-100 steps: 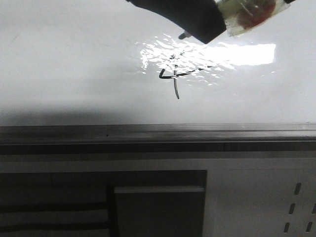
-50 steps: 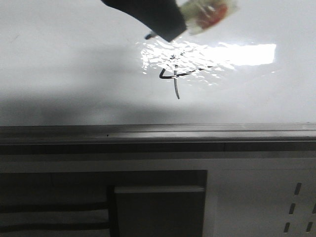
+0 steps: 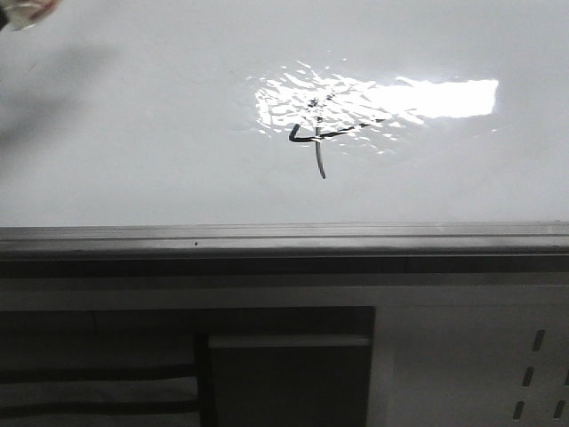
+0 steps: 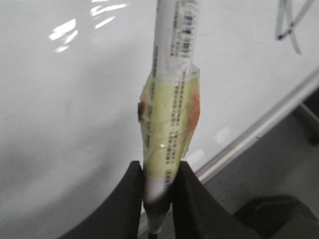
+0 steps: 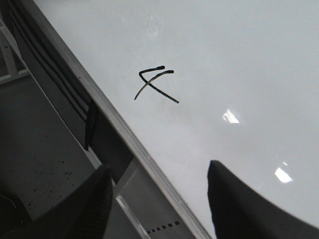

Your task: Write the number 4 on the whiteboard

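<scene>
The whiteboard [image 3: 133, 133] fills the upper front view, glossy with a bright glare patch. The number 4 [image 3: 316, 138] is drawn in thin black strokes at the glare's edge; it also shows in the right wrist view [image 5: 155, 84] and at the edge of the left wrist view [image 4: 289, 27]. My left gripper [image 4: 159, 172] is shut on a white marker [image 4: 172, 74] wrapped in yellowish tape, held off the board away from the figure. In the front view only a scrap of the taped marker [image 3: 22, 11] shows at the top left corner. My right gripper [image 5: 159, 172] is open and empty above the board's edge.
A grey metal edge rail [image 3: 284, 238] runs along the board's near side. Below it stands a dark slotted cabinet [image 3: 178, 365] with a pale panel [image 3: 471, 356] beside it. The rail also crosses the left wrist view [image 4: 259, 129] and the right wrist view [image 5: 104, 104].
My left gripper with the marker has swept left from above the number 4 to the top left corner of the front view, almost out of frame. The figure is unchanged.
</scene>
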You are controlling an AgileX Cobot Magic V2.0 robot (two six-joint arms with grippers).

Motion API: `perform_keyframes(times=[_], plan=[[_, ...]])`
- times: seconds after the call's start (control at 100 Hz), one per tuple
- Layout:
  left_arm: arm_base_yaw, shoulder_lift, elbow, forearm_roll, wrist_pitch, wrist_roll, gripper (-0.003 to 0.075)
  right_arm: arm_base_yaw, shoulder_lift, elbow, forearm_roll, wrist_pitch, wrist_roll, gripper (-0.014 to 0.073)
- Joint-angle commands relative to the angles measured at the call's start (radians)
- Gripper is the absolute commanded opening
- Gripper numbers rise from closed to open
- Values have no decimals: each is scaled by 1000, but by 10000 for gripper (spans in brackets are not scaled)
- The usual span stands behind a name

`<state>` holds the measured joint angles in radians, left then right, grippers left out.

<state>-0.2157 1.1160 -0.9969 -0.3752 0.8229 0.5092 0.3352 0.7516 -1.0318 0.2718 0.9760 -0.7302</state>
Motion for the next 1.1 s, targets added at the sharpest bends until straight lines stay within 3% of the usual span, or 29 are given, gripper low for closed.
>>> perform_keyframes(times=[0.0,0.25,0.45,0.78,0.88,1.0,1.09], plan=[[64,-49,48,-81,-150,-55,6,-8,-4,-3,8,-77,5,376],[112,-18,222,-228,-419,-55,6,-8,-4,19,8,-102,5,376],[112,41,224,-247,-489,-55,6,-8,-4,19,8,-128,5,376],[112,60,224,-255,-478,-55,28,-8,-4,19,8,-130,5,376],[112,54,222,-255,-478,-55,125,-8,-4,19,8,-131,5,376],[112,48,222,-255,-476,-55,324,-8,-4,19,15,-143,5,376],[112,37,222,-253,-474,-55,393,-8,-4,19,40,-144,7,376]])
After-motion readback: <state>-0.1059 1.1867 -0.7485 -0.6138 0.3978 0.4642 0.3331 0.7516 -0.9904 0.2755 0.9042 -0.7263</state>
